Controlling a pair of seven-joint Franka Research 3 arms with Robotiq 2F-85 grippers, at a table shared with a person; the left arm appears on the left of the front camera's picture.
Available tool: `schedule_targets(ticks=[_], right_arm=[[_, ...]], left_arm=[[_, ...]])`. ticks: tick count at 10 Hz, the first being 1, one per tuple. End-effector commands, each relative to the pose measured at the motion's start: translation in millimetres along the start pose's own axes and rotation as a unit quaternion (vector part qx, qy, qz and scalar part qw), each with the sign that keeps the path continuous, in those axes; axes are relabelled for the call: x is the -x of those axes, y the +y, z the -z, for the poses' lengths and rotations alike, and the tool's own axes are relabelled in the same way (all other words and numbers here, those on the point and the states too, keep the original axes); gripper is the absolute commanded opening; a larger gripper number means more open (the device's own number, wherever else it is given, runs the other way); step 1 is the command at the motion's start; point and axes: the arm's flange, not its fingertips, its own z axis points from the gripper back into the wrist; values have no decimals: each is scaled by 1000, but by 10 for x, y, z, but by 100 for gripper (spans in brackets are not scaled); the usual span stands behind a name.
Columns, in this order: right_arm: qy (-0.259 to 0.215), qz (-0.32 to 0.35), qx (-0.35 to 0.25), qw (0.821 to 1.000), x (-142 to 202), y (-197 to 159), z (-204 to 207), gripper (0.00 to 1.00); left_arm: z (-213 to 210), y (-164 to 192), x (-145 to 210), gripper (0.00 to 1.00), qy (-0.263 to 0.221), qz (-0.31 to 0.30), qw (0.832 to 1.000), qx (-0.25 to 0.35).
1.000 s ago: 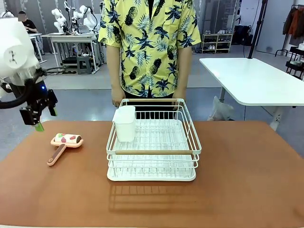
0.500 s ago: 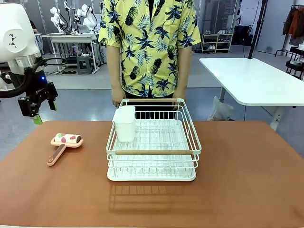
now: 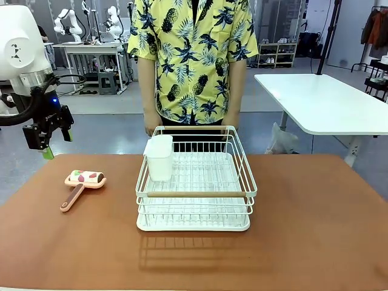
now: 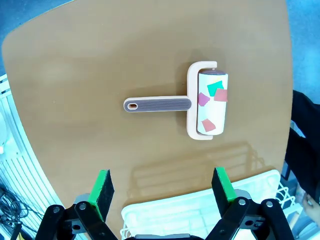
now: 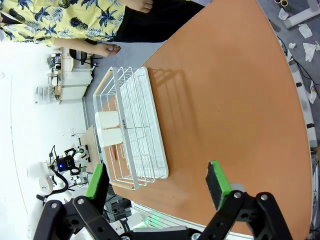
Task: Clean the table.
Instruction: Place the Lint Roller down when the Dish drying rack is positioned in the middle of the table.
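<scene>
The surface (image 3: 315, 218), reddish-brown with rounded corners, spans the whole near part of the front view, and a person (image 3: 193, 60) in a yellow patterned shirt stands at its far edge. Since a second ago the left arm has risen slightly; over the last half second it has barely shifted. The roller and rack lie where they were.

A white wire rack (image 3: 194, 182) stands at the middle of the surface, on a white tray. Inside it, at the far left corner, a white cup (image 3: 160, 156) stands upright; the rest of the rack holds nothing I can make out.

The left hand (image 3: 47, 138) hangs in the air above the surface's far left corner, its green pads spread wide and holding nothing. In its wrist view the hand (image 4: 162, 192) looks down on a lint roller (image 4: 192, 106) lying flat, well apart from the fingers.

The right hand (image 5: 157, 187) is also spread wide and empty, high over the surface.
</scene>
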Motion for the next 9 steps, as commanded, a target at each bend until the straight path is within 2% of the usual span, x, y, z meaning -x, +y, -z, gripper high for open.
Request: schedule_targets(ticks=[1, 9], right_arm=[[-1, -1, -8, 1000, 11, 17, -14, 100], [-1, -1, -8, 1000, 11, 17, -14, 100]], left_arm=[[-1, 32, -4, 100, 0, -1, 1000, 1], [-1, 32, -4, 100, 0, -1, 1000, 1]])
